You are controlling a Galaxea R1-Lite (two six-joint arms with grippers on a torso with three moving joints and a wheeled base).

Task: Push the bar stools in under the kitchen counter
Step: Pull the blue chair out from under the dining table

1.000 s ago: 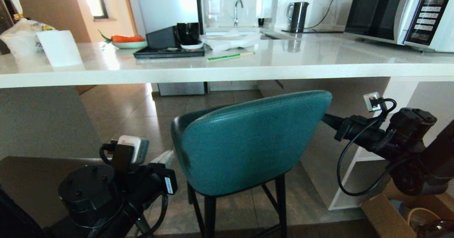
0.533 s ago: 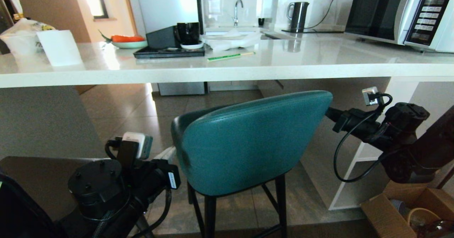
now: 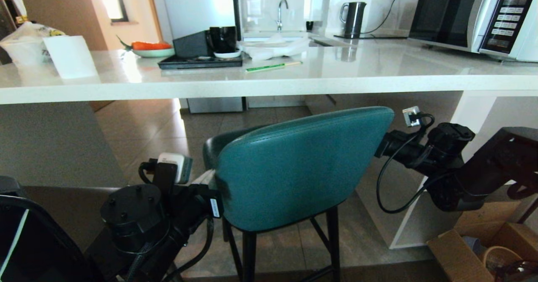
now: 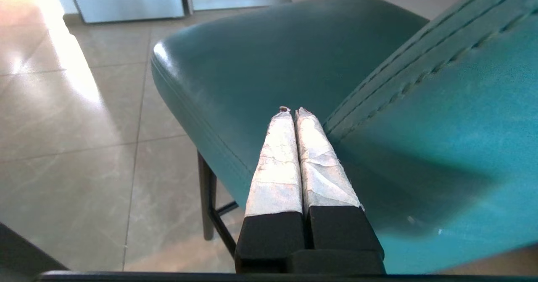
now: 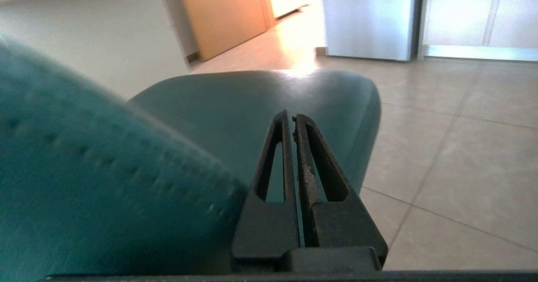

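One teal bar stool (image 3: 294,168) with thin black legs stands in front of the kitchen counter (image 3: 269,84), its seat partly under the white slab and its rounded back on my side. My left gripper (image 4: 292,110) is shut and empty. It lies alongside the left edge of the backrest (image 4: 441,118), tips over the seat (image 4: 260,59). My right gripper (image 5: 292,116) is also shut and empty, pressed close to the right edge of the backrest (image 5: 105,181). In the head view the left gripper (image 3: 208,177) and right gripper (image 3: 383,142) flank the back, their tips hidden behind it.
The counter's white panel leg and open shelving (image 3: 420,214) stand right of the stool. A cardboard box (image 3: 462,252) sits on the floor at the lower right. A microwave (image 3: 475,13), kettle (image 3: 352,18), tray with black cups (image 3: 201,59) and paper roll (image 3: 70,56) are on the counter.
Both arms have closed in on the stool: the left gripper moved right to the backrest's left edge, the right gripper moved left to its right edge. The stool itself has hardly shifted.
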